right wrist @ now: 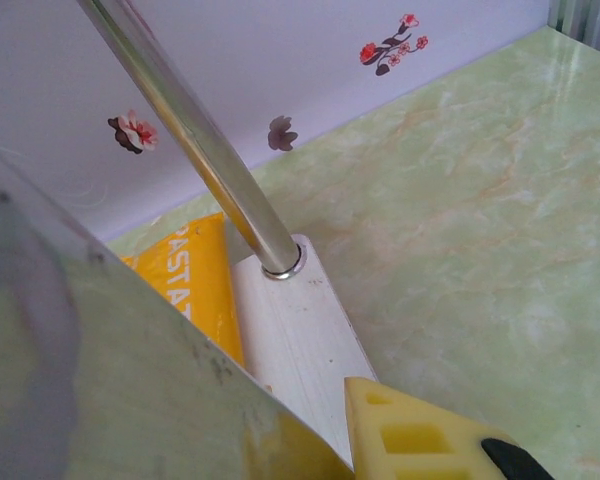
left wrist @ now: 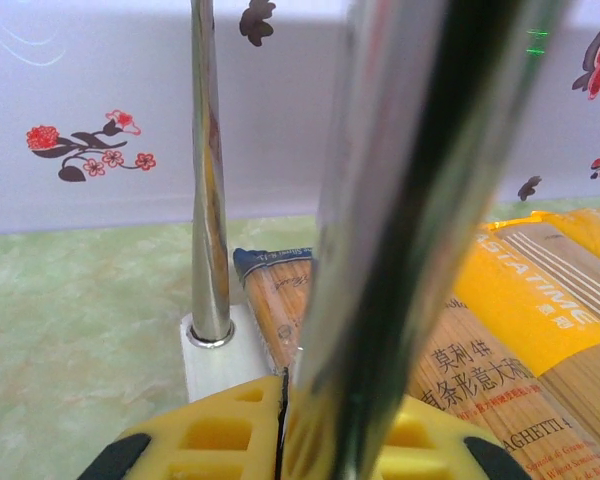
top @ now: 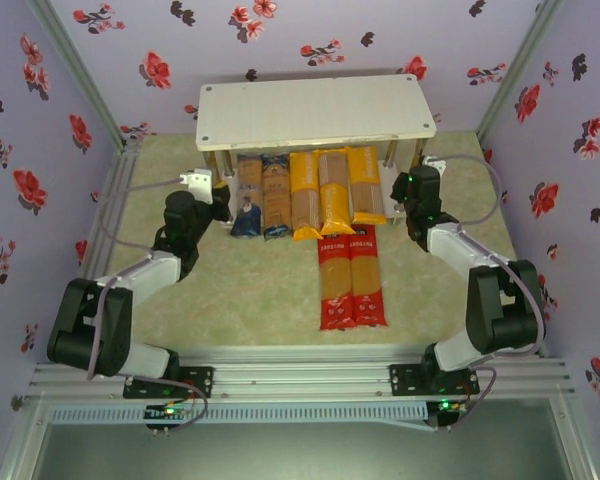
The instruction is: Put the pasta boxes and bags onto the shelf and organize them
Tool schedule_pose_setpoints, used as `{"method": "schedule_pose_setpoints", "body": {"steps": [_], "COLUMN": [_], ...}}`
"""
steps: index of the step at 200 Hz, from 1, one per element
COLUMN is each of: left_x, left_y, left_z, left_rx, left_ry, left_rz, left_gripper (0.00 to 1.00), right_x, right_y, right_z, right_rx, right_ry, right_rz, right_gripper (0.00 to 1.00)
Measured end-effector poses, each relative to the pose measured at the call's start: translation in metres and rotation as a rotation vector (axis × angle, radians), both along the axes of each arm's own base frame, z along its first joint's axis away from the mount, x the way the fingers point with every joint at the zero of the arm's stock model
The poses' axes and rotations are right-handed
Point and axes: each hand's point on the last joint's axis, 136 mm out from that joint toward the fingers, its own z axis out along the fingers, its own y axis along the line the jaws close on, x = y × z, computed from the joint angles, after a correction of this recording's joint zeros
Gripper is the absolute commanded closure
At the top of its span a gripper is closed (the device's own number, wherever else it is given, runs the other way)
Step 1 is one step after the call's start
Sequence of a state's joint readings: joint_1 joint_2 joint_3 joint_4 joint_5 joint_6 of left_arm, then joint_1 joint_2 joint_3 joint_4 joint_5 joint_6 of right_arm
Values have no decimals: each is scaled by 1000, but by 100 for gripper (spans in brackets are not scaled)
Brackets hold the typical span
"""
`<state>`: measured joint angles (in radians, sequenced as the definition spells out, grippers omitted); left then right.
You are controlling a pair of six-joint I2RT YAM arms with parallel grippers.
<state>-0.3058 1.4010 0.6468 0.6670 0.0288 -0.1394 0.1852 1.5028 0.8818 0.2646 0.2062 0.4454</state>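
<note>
On the green marbled table (top: 250, 290), the shelf (top: 315, 110) holds five pasta packs (top: 305, 195) on its lower board. Two red packs (top: 352, 280) lie in front, unstowed. Left gripper (left wrist: 282, 405) and right gripper (top: 410, 185) are closed around the front legs (left wrist: 410, 220). Likely next: open, withdraw, grasp a red pack.

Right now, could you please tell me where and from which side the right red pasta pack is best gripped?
The right red pack lies flat on the table, touching the left red pack, its far end against the yellow packs at the shelf. I would come from above and pinch its near end across the width.
</note>
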Motion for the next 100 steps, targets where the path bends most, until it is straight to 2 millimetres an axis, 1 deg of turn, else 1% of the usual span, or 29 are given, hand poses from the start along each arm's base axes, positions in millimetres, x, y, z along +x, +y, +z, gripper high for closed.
{"method": "schedule_pose_setpoints", "body": {"steps": [43,55,60,72,83,100], "left_x": [-3,-3,-4,-4,-9,-14], "left_y": [2,2,2,3,2,1], "left_z": [-2,-2,-2,-2,-4,-7], "left_rx": [1,1,1,-3,-13,-17], "left_ry": [-2,-3,-3,3,28,58], "left_rz": [9,9,9,13,12,13], "left_gripper": [100,84,80,72,68,65], "right_x": [-8,-8,-8,-9,-9,-9], "right_y": [1,1,1,1,1,1], "right_z": [-1,-2,-1,-2,-2,-3], "right_rx": [3,2,2,2,2,2], "right_ry": [-11,-10,-10,-9,-7,-4], "right_rz": [6,7,7,7,7,7], "right_gripper": [100,100,100,94,92,84]}}
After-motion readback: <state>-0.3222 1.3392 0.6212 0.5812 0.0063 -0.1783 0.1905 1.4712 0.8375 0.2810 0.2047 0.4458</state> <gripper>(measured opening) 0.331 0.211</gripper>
